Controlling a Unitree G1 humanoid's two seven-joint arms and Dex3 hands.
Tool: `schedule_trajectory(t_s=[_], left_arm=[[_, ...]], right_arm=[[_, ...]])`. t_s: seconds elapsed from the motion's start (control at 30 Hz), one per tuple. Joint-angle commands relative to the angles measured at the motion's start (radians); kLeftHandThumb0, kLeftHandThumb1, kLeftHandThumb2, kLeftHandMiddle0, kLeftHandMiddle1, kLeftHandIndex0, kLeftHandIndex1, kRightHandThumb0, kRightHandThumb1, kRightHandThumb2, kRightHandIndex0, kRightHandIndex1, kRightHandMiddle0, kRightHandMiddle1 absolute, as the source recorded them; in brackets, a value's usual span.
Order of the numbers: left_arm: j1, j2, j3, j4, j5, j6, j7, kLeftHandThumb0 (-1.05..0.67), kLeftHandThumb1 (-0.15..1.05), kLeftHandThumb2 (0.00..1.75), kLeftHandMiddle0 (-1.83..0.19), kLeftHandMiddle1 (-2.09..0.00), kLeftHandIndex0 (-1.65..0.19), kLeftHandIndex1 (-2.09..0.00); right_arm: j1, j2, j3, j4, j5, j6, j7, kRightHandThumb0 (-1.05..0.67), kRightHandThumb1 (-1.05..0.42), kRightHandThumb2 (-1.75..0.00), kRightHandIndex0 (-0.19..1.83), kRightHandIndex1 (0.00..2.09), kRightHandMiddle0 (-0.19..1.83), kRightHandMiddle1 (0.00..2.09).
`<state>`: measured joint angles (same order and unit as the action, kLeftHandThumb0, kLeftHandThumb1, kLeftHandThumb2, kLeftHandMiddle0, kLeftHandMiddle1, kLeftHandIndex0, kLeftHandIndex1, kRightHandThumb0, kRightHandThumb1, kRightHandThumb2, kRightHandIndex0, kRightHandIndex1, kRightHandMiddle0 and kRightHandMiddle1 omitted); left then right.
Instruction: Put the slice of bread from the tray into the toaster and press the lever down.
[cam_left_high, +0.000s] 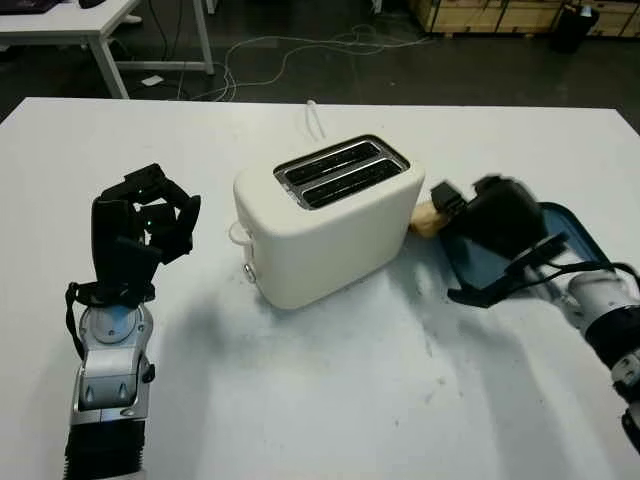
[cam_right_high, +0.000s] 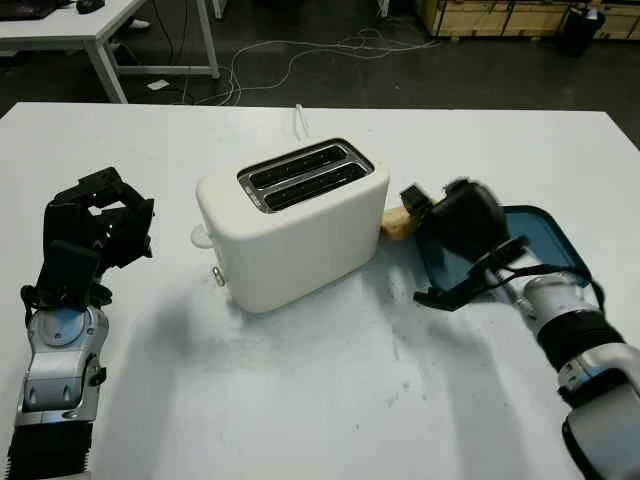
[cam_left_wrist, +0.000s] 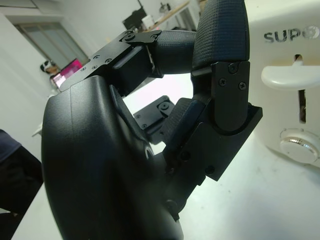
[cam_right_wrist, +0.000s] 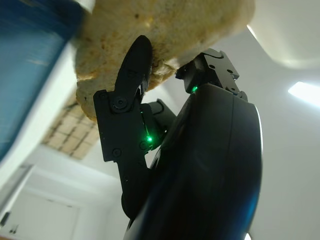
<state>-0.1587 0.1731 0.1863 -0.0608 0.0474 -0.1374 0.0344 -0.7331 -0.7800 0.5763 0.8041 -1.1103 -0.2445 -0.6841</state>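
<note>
step in hand: pickup of the bread slice (cam_left_high: 427, 218). right hand (cam_left_high: 478, 215) is over the left end of the blue tray (cam_right_high: 545, 235), near the desk's right edge, fingers (cam_right_wrist: 131, 75) closed on the slice. the slice pokes out past the tray's left end, just beside the toaster (cam_left_high: 325, 222), low by the desk top; can't tell if it's lifted clear yet.

next, by my read: raise the slice above the toaster top, turn it edge-down, line it up w/ one of the two slots (cam_left_high: 338, 172), lower in. both slots look empty. then push the lever (cam_left_wrist: 291, 77) down; it sits up at the top of its track on the toaster's left end face, w/ a round dial (cam_left_wrist: 301, 148) under it.

left hand (cam_left_high: 146, 222) is near the desk's left edge, raised, fingers curled, holding nothing, close to that lever end, so prob. best placed for the press.

materials: bread is pale, rough, porous crust, irregular shape. toaster is smooth glossy cream plastic, rounded corners, dark metal slot rims. tray is shallow, smooth, rounded. desk (cam_left_high: 330, 400) is matte white, a few scuffs.
</note>
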Motion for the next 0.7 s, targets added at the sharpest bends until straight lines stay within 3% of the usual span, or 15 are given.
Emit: schedule_trajectory(t_s=[0.0,0.1,0.3,0.5,0.67], left_arm=[[0.005,-0.002,-0.001,-0.009,-0.007,-0.005,0.001,-0.89,0.68,0.65,-1.41,-1.46,-1.15,-1.48],[0.004,-0.002,-0.003,-0.012,-0.001,-0.001,0.004,-0.89,0.68,0.65,-1.41,-1.46,-1.15,-1.47],[0.002,-0.002,-0.002,-0.011,-0.005,-0.001,0.002,-0.88,0.68,0.66,-1.41,-1.46,-1.15,-1.47],[-0.004,0.008,-0.002,0.001,-0.004,-0.013,-0.006,-0.88,0.69,0.65,-1.40,-1.47,-1.14,-1.48],[-0.006,0.005,-0.002,-0.006,0.002,-0.004,0.000,-0.89,0.69,0.64,-1.40,-1.48,-1.15,-1.50]], right_arm=[[-0.036,-0.018,-0.030,-0.009,0.034,-0.029,-0.011,-0.41,-0.92,-0.43,0.87,1.75,0.36,1.56],[-0.044,-0.030,-0.069,-0.036,0.067,-0.038,0.039,-0.42,-0.92,-0.45,0.82,1.75,0.41,1.72],[-0.065,-0.052,-0.101,-0.040,0.062,-0.043,0.079,-0.42,-0.92,-0.45,0.86,1.75,0.40,1.75],[-0.115,-0.060,-0.209,0.019,0.266,-0.143,0.333,-0.45,-0.92,-0.39,0.88,1.75,0.56,1.75],[-0.196,-0.115,-0.291,0.039,0.419,-0.249,0.551,-0.43,-0.92,-0.34,0.76,1.75,0.49,1.74]])
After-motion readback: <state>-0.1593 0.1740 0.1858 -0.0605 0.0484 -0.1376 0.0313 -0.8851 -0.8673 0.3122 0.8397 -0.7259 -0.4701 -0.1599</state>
